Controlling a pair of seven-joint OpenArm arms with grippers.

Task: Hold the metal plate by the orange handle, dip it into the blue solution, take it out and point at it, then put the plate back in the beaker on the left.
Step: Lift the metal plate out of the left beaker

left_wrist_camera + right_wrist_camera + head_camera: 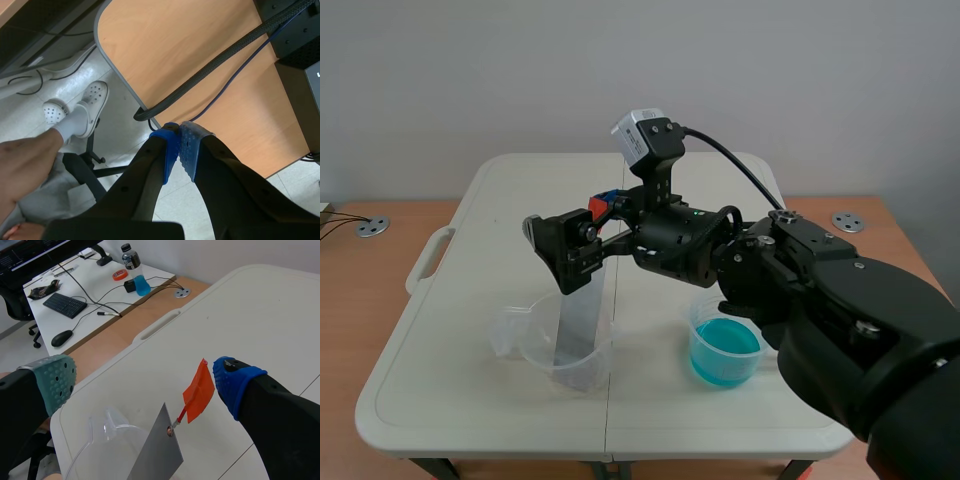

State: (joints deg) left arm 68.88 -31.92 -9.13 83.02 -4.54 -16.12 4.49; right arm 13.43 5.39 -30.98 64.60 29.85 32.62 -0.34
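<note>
A grey metal plate (578, 318) stands tilted in the clear beaker (563, 352) on the left, its orange handle (598, 208) sticking up. My right gripper (582, 240) comes in from the right and hangs open over the beaker. In the right wrist view the orange handle (198, 391) sits close beside the blue pad (231, 381), far from the grey-green pad (55, 382). The plate (157, 450) and beaker (107, 437) lie under my right gripper (145, 382). A beaker of blue solution (724, 350) stands to the right. My left gripper (180, 145) is shut on nothing, off the table.
The white folding table (470, 230) rests on a wooden desk (380, 300). Past it stands another desk with a keyboard (65, 304), mouse (61, 337) and bottle (135, 270). Under the left gripper are a desk edge (200, 65), cables, a person's leg (30, 160) and white shoes (95, 100).
</note>
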